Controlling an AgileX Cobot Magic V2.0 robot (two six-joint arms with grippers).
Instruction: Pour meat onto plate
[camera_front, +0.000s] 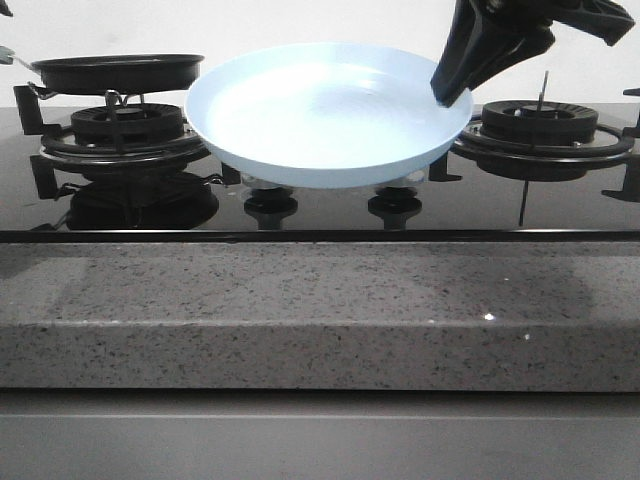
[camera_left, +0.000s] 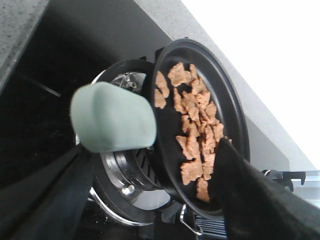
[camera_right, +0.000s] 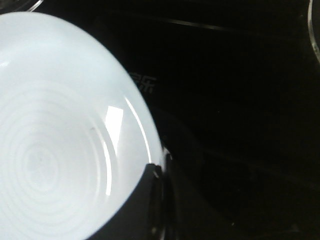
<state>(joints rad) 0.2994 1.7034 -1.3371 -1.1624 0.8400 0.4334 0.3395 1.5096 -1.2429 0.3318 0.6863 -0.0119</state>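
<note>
The pale blue plate (camera_front: 320, 110) is held a little above the black cooktop between the burners. My right gripper (camera_front: 450, 95) is shut on its right rim; the right wrist view shows the plate (camera_right: 55, 130) empty, with a fingertip (camera_right: 147, 175) over its edge. The meat (camera_left: 195, 125), a heap of small orange-brown pieces, lies in the black frying pan (camera_left: 200, 120), which sits on the left burner in the front view (camera_front: 115, 70). My left gripper (camera_left: 150, 147) is open, with the pan's pale green handle (camera_left: 112, 117) just ahead of its fingertips. In the front view, that gripper is almost out of view.
Left burner grate (camera_front: 125, 135) under the pan and right burner (camera_front: 540, 125) flank the plate. Two black knobs (camera_front: 270, 205) sit on the glass cooktop below the plate. A speckled grey stone counter (camera_front: 320, 310) runs along the front.
</note>
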